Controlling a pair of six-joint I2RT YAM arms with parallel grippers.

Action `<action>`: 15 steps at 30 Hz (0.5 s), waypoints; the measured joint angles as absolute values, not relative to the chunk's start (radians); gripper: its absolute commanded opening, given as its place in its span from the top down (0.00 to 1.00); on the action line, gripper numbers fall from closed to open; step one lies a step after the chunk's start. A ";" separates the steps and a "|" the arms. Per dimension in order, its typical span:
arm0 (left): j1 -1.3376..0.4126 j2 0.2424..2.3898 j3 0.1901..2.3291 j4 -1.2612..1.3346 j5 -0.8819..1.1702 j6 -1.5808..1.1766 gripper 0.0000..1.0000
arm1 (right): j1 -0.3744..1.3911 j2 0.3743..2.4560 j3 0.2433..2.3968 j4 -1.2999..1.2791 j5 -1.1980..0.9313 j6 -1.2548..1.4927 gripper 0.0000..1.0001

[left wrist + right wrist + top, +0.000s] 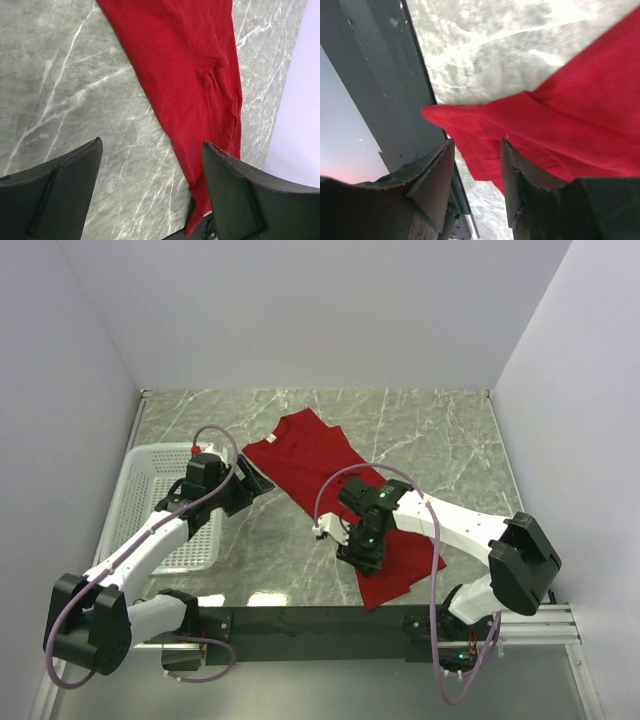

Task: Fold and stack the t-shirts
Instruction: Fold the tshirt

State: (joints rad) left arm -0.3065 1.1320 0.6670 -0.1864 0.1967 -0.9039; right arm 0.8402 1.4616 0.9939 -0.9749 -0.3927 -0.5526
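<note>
The t-shirt (318, 465) is laid on the desk (450, 450) as a long red band, slanted from the far middle toward the near edge, where its lower end is found close to the dark rail (300, 621). A crease and some bunching are seen along one side in the left wrist view. The right end effector (358, 554) is held low over that near end, its jaws set a little apart with red cloth seen in the gap; whether the cloth is actually pinched cannot be told. Should only the top layer be caught there, the band could be pulled open when lifted and the fold would be lost. Should the corner be dragged rather than raised, it could be drawn over the desk's edge onto the rail. The left end effector (250, 483) is held spread wide and empty over bare marble beside the band's left edge, with the cloth lying just beside one finger. If it were closed where it stands, probably nothing would be taken, and the band could be twisted by an uneven lift from one arm alone. The basket (135, 475) is set just to the left of that arm and could be knocked by a wide swing.
</note>
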 measured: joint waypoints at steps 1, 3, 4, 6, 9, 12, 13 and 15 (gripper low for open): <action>-0.307 1.125 0.666 -0.190 0.194 -0.904 0.14 | 0.834 1.461 1.006 -0.978 -0.393 -0.557 0.50; -0.307 1.112 0.665 -0.198 0.186 -0.904 0.14 | 0.819 1.461 1.028 -0.982 -0.393 -0.566 0.49; -0.307 1.107 0.663 -0.201 0.185 -0.904 0.14 | 0.809 1.461 1.040 -0.986 -0.394 -0.572 0.49; -0.307 1.095 0.658 -0.207 0.180 -0.904 0.14 | 0.792 1.461 1.057 -0.991 -0.394 -0.582 0.49; -0.307 1.083 0.654 -0.209 0.175 -0.904 0.14 | 0.760 1.461 1.082 -1.003 -0.402 -0.601 0.48; -0.307 1.077 0.654 -0.209 0.170 -0.904 0.14 | 0.727 1.460 1.106 -1.018 -0.410 -0.620 0.48; -0.307 1.077 0.654 -0.209 0.169 -0.904 0.14 | 0.714 1.460 1.115 -1.024 -0.412 -0.625 0.48; -0.307 1.077 0.654 -0.210 0.168 -0.904 0.14 | 0.684 1.460 1.137 -1.030 -0.418 -0.635 0.48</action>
State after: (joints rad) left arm -0.3065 1.0771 0.6537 -0.2096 0.1677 -0.9039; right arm 0.6842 1.4601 1.1374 -1.0302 -0.4179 -0.6350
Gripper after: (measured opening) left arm 0.856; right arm 0.517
